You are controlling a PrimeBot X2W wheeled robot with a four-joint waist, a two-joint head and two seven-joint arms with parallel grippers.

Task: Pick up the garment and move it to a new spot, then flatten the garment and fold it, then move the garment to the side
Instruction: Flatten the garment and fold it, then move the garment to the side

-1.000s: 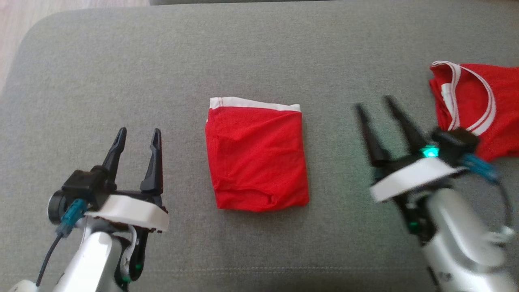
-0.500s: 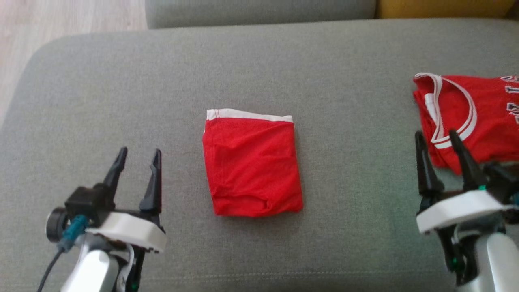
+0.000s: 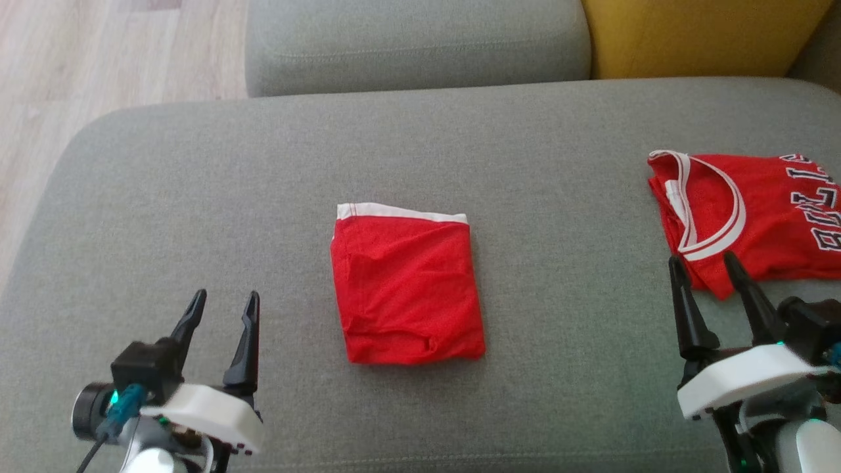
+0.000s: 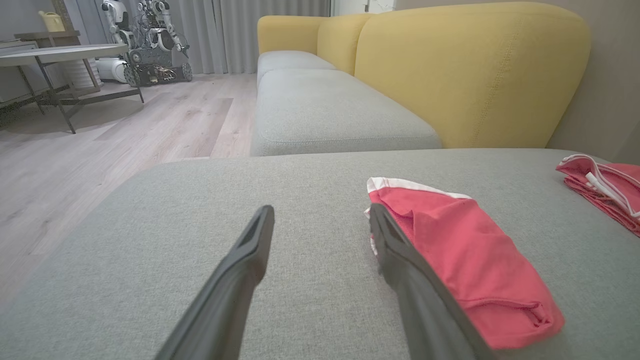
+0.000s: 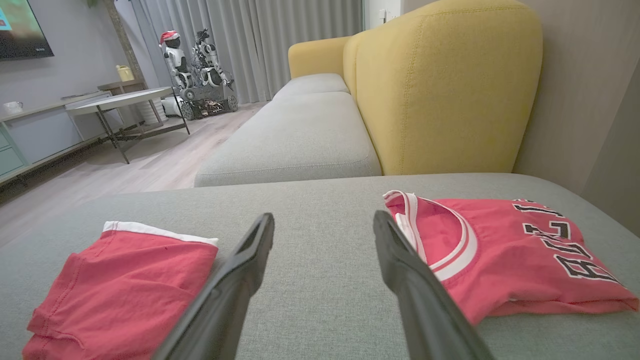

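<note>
My left gripper (image 3: 226, 295) and right gripper (image 3: 700, 259) hang with jaws apart. Between them the folded red garment (image 3: 407, 292) lies on the grey cushion (image 3: 197, 171).

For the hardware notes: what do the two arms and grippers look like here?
The left gripper and right gripper match: two long, tapered black jaws on a curved white housing, above a silver-grey forearm. On the left, a black side block carries a teal connector with a thin black cable trailing from it. Small green lights glow on both.
</note>
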